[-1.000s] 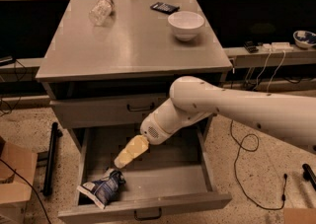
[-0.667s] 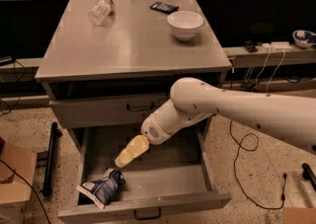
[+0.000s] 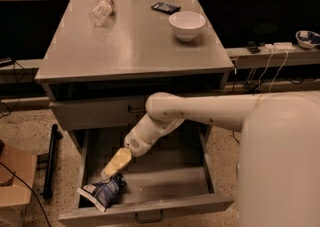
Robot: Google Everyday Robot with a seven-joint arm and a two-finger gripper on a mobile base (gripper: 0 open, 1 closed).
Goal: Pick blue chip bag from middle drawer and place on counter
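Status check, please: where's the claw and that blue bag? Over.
Gripper low inside open wide grey metal middle drawer, right over crumpled dark blue foil chip bag. Bag in front-left corner, not lifted. Nothing between them.

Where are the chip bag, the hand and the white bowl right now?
chip bag [image 3: 102, 191], camera view, middle of its blue face, front left of drawer [image 3: 167, 181].
hand [image 3: 108, 172], camera view, its tip, in the drawer just above the bag.
white bowl [image 3: 187, 32], camera view, outer wall, on the counter [image 3: 135, 43].

Pincer [image 3: 110, 171] over chip bag [image 3: 102, 193], inside drawer [image 3: 170, 183]
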